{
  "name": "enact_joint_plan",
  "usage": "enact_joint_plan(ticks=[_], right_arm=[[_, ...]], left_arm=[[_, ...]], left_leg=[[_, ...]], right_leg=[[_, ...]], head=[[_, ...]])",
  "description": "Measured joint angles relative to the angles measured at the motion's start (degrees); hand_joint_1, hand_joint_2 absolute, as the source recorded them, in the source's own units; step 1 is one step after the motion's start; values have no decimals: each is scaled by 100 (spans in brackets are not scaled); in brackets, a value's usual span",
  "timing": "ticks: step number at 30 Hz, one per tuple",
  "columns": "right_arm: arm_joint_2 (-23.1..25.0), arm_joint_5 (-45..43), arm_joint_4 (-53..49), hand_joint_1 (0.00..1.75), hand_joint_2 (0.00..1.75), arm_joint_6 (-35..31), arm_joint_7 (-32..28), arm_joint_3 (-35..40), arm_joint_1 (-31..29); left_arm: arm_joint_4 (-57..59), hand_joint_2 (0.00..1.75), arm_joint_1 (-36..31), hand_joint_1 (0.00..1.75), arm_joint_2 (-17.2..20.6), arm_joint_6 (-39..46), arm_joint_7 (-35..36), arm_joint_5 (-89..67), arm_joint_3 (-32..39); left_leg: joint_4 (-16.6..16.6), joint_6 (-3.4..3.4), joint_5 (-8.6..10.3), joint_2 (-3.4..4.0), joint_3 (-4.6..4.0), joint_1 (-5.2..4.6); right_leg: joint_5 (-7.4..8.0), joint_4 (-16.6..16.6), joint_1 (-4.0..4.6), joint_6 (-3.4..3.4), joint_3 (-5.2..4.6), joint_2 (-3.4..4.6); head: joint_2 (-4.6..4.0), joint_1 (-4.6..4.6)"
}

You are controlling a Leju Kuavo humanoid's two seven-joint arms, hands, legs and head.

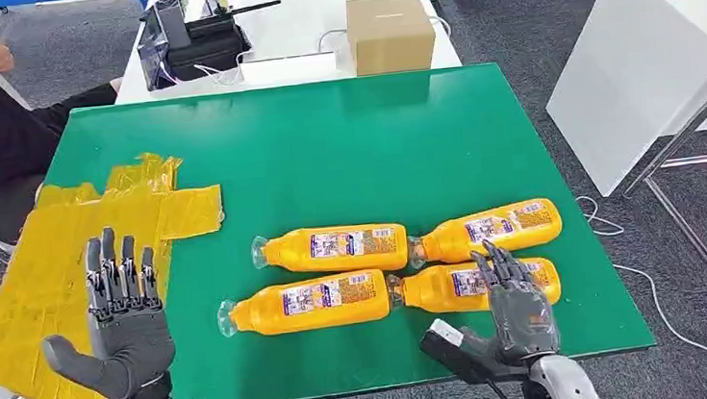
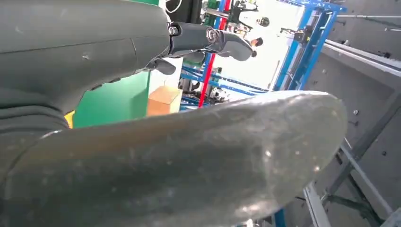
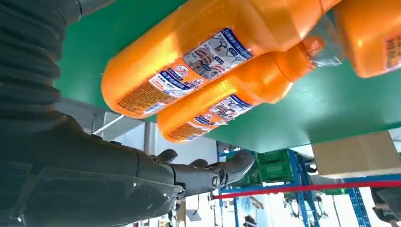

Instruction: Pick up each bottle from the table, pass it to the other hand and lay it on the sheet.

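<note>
Orange bottles (image 1: 335, 249) lie in two pairs on the green counter (image 1: 345, 152) — smooth, rigid, likely slippery; grip mid-body. Right hand (image 1: 518, 306) hovers over the nearest, fingers (image 1: 495, 264) spread, empty; left hand (image 1: 129, 320) open above the yellow sheet (image 1: 38, 275).

Four bottles lie on their sides on the table (image 1: 344, 133), in two rows of two toward its near right part. Taking the near-right bottle (image 1: 440, 288) as the landmark: the far-right bottle (image 1: 492, 230) lies just behind it, the near-left bottle (image 1: 310, 303) just to its left — cap to base — and the far-left bottle (image 1: 335, 248) behind and to its left. The right hand (image 1: 518, 306) hovers over the landmark bottle's near end. Well to its left, the sheet (image 1: 38, 275) covers the table's left edge, with the left hand (image 1: 128, 316) above the sheet's near part. Far behind, on a second table (image 1: 300, 16), stands a box (image 1: 390, 33).
</note>
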Motion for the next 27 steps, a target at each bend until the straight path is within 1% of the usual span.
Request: enact_joint_plan(ticks=[3,7,27], right_arm=[[13,85,188,0,175,207,-46,0,-215],[22,105,341,0,175,264,-70,0,-369],[52,111,575,0,175,262,-76,0,-466]], left_arm=[[31,0,-43,0,-4,0,44,22,9],[59,0,-80,0,-7,0,48,31,22],[94,0,-97,0,-7,0,48,33,33]], left_leg=[[0,0,0,0,1,0],[1,0,1,-2,1,0],[1,0,0,-2,-1,0]], right_leg=[[1,0,0,0,0,0],[1,0,0,0,1,0],[0,0,0,0,0,0]], head=[[0,-2],[0,-2],[0,-2]])
